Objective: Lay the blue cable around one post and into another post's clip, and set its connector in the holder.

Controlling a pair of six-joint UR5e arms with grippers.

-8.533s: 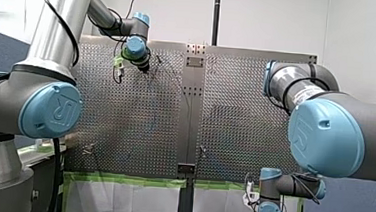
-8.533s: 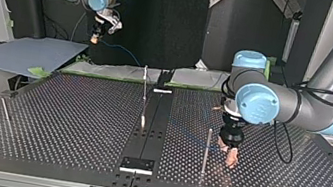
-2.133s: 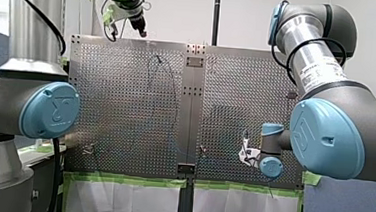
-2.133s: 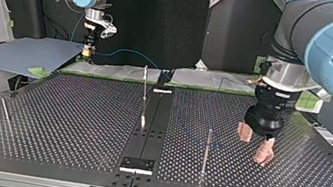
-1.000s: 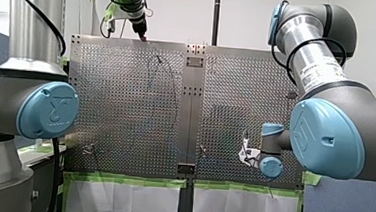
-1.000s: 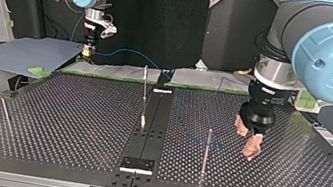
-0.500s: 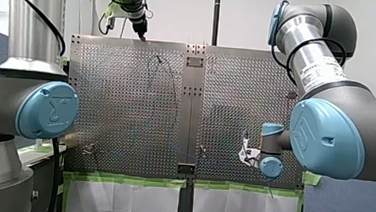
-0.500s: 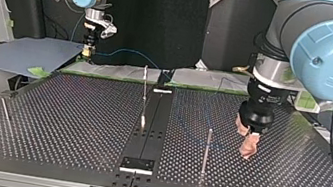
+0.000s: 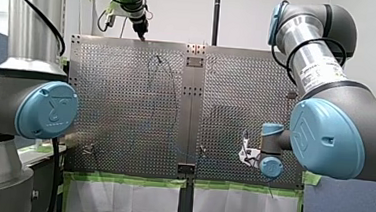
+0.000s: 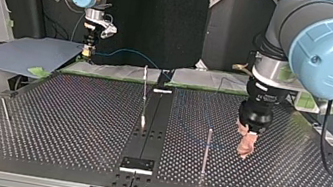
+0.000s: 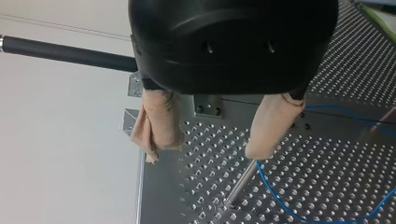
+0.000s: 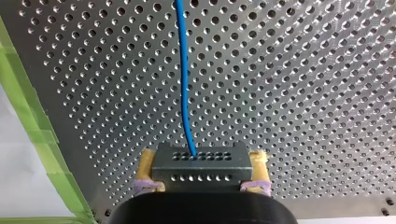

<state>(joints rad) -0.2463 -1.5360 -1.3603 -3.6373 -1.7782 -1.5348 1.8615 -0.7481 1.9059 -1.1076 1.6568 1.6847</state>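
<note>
Two wrist views differ: right tool (image 12: 201, 169) pinches connector (image 12: 201, 161) (unreadable in top view); left tool (image 11: 206, 151) spread.

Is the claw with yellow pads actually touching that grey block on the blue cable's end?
Touching. The right wrist view shows the grey connector clamped between my right claw's yellow pads, one pressed against each end.

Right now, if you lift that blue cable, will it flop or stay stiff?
Probably floppy: the cable lies in loose curves by the post. Likely light too, being so thin. Its connector looks boxy, so it shouldn't roll.
</note>
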